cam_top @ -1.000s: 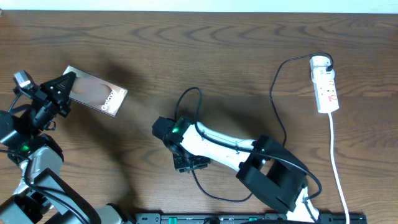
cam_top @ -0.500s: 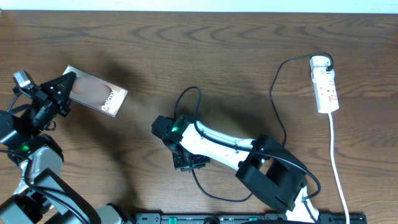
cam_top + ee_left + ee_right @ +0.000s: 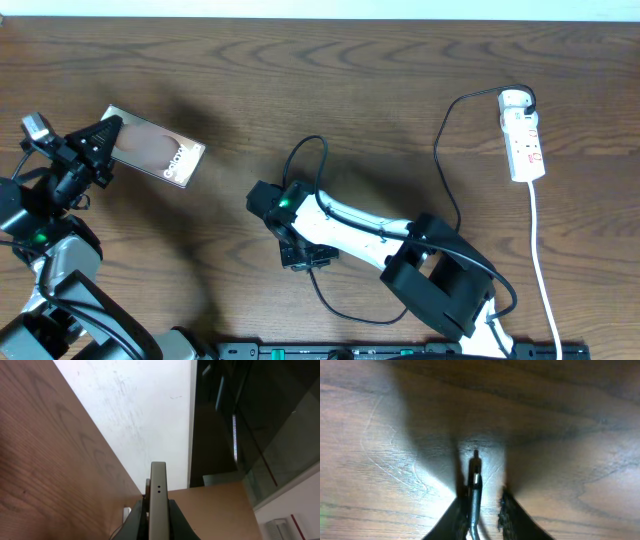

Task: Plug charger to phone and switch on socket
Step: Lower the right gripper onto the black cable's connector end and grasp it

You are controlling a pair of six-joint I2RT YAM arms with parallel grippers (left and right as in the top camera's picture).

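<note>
Now left tool point(image 3: 108, 133) grips phone point(image 3: 155, 147) by end. Right tool point(image 3: 479, 505) low over bench point(image 3: 400, 90), pinching charger point(image 3: 475, 480) tip between fingers.

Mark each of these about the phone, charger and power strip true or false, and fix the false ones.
1. The left gripper grips the phone by one end. True.
2. The charger plug tip sits between the right gripper fingers. True.
3. The charger is already plugged into the phone. False: its tip is mid-table, far from the phone.
4. The power strip lies beside the phone. False: it lies at the table's far right.
</note>
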